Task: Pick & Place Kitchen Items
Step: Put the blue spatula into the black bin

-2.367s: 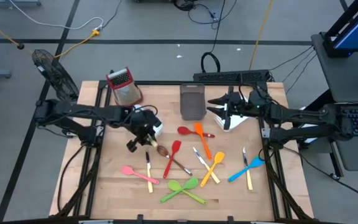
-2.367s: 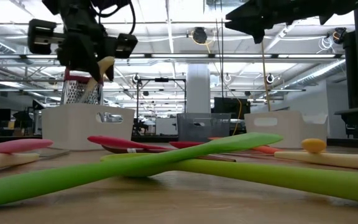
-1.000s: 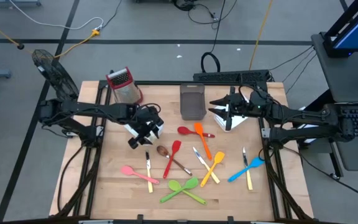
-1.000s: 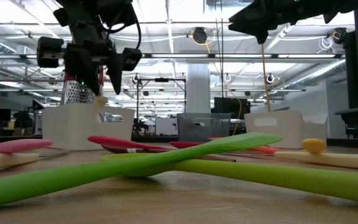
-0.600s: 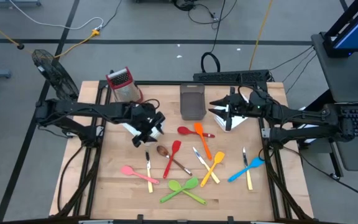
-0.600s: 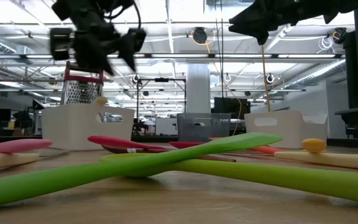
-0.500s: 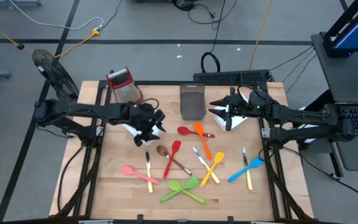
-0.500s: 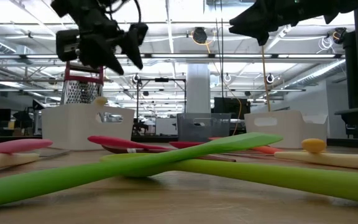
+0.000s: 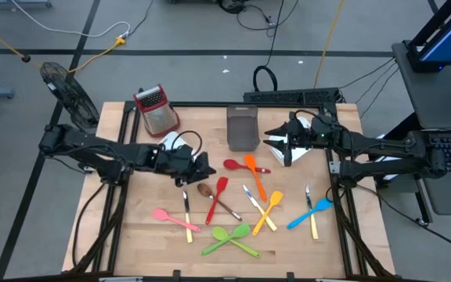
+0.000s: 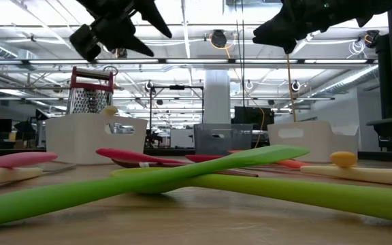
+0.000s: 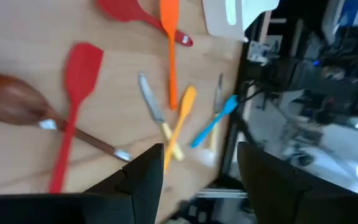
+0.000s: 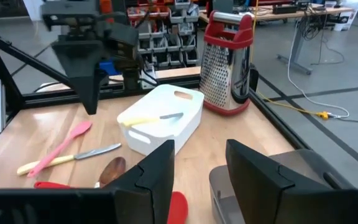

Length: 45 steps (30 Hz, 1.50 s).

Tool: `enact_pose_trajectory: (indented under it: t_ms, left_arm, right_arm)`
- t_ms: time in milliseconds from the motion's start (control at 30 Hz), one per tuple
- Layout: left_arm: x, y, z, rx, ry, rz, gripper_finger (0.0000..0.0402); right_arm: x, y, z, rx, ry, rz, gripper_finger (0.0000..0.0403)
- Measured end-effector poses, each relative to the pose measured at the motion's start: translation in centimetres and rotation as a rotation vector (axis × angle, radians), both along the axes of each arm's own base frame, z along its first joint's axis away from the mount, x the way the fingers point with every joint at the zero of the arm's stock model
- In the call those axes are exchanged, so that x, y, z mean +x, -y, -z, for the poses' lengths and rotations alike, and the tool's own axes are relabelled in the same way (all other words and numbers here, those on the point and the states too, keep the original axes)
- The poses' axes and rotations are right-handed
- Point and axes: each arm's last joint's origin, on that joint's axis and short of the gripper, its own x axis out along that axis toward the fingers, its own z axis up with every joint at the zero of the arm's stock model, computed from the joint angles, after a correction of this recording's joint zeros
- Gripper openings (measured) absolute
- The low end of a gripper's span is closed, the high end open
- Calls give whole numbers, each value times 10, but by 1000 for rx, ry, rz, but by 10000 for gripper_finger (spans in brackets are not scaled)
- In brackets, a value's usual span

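Observation:
Several kitchen items lie on the wooden table: a red spatula [image 9: 218,196], a brown spoon [image 9: 204,189], an orange spatula [image 9: 253,174], a blue spoon [image 9: 312,210], a pink spoon [image 9: 171,218] and two crossed green utensils [image 9: 229,235]. A yellow-handled knife [image 12: 151,119] lies inside the left white bin [image 12: 166,121]. My left gripper [image 9: 204,168] hangs open and empty above the table just right of that bin, pointing toward the right edge; the red spatula [image 11: 73,106] and brown spoon [image 11: 8,102] show below it. My right gripper [image 9: 271,142] stays open and empty by the right white bin [image 9: 297,153].
A red-topped metal grater [image 9: 156,110] stands at the far left behind the left white bin. A dark grey bin [image 9: 242,127] sits at the far middle. More utensils lie scattered over the table's near half, among them a yellow spatula [image 9: 268,210].
My left gripper has risen from above the left white bin and tipped from pointing down to about halfway to level, pointing toward the table's right edge, and has shifted a little that way. The yellow-handled knife stays in the bin.

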Motion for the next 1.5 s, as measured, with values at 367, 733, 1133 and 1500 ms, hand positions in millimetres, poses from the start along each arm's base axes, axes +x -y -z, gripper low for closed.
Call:
enact_pose_trajectory:
  t_ms: [367,733,1133,1500]
  left_arm:
    - [-6,9,2,462,-72,53,207]
    - [-6,11,3,708,-111,316,207]
    - [-21,9,-3,787,-159,451,207]
    - [-26,8,-7,808,-164,438,207]
  right_arm:
    - [-4,-2,16,64,-162,3,139]
    - [-15,-4,36,271,-374,70,139]
    - [-1,-44,32,314,-324,-183,139]
    - [16,-78,59,27,-479,-455,139]
